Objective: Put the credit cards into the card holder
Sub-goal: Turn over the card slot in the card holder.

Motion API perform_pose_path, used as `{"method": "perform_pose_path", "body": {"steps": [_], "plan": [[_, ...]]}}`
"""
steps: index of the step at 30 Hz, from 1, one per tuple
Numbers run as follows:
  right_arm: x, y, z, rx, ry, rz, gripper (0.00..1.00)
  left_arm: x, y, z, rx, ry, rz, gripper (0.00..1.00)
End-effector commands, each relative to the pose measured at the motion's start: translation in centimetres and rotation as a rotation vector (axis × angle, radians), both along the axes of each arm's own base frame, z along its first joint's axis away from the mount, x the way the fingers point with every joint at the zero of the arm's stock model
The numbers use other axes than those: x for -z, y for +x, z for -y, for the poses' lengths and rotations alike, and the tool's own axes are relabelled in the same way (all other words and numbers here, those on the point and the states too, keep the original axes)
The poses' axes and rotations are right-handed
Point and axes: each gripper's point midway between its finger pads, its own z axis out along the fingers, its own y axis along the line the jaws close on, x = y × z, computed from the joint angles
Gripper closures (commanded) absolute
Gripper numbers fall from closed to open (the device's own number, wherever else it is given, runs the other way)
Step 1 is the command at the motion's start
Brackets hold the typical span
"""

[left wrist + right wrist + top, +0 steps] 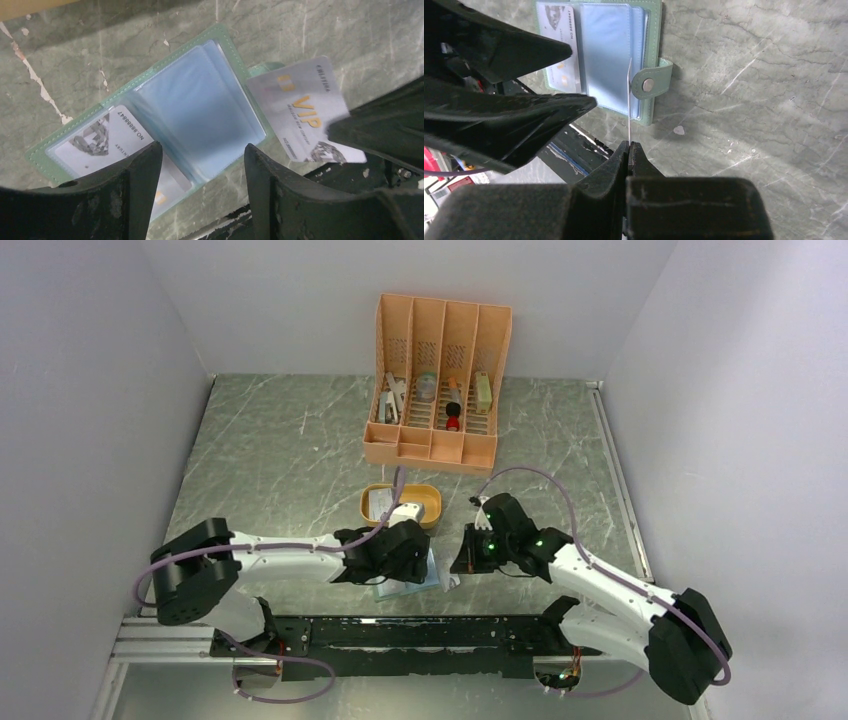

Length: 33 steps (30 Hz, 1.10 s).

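Note:
The grey-green card holder lies open on the table, clear pockets up, with one card in its left pocket. It also shows in the top view and the right wrist view. My left gripper is open just above the holder's near edge, a finger on each side of the pocket stack. My right gripper is shut on a pale VIP credit card. It holds the card on edge at the holder's right side, beside the snap tab. Another card lies in the orange oval tray.
A tall orange slotted organizer with small items stands at the back. The oval tray sits just behind both grippers. The black rail runs along the table's near edge, close to the holder. White walls enclose the left and right sides.

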Motion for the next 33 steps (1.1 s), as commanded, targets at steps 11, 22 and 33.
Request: {"method": "perform_pose_path", "body": {"steps": [11, 22, 33], "plan": [[-1.3, -0.3, 0.4, 0.015, 0.038, 0.053, 1.00, 2.6, 1.0, -0.5, -0.025, 0.134, 0.018, 0.41], [-1.1, -1.3, 0.1, -0.032, 0.066, 0.028, 1.00, 3.3, 1.0, -1.4, -0.028, 0.169, 0.026, 0.74], [-0.3, -1.9, 0.1, -0.031, 0.071, -0.005, 1.00, 3.9, 0.7, -2.2, -0.030, 0.188, 0.021, 0.95]]}}
